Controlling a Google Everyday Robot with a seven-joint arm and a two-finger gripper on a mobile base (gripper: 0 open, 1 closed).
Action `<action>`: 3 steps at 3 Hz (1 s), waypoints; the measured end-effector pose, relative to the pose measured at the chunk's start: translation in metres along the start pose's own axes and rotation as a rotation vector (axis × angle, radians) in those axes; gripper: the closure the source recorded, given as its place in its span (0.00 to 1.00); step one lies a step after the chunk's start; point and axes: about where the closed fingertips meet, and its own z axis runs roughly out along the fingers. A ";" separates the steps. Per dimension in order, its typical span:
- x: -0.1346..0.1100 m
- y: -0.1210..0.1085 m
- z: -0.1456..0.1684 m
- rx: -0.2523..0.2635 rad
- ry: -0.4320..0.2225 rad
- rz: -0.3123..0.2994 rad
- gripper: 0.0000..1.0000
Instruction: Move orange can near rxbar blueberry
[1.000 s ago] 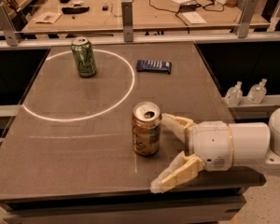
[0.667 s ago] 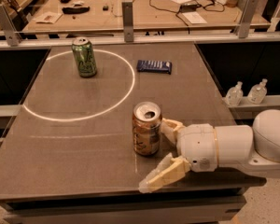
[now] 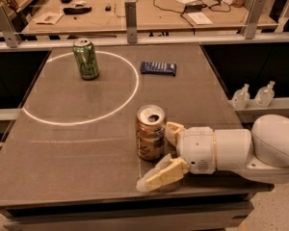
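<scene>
Centring the orange-brown aluminium can (image 3: 150, 134) between the gripper's (image 3: 155, 156) spread fingers (image 3: 166, 173) at the table's (image 3: 77, 148) front should steady the grasp.

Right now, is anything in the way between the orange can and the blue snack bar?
No, nothing visible. Bare table lies between the orange can and the rxbar blueberry. The green can stands off to the left. The gripper sits right of the orange can, fingers open.

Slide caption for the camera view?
Open end effector beside upright orange can; rxbar blueberry lies farther back, green can back-left.
</scene>
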 end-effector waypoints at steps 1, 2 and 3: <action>-0.013 -0.018 -0.003 0.029 -0.040 0.018 0.00; -0.029 -0.034 -0.005 0.049 -0.070 0.008 0.00; -0.037 -0.042 -0.006 0.058 -0.074 -0.004 0.16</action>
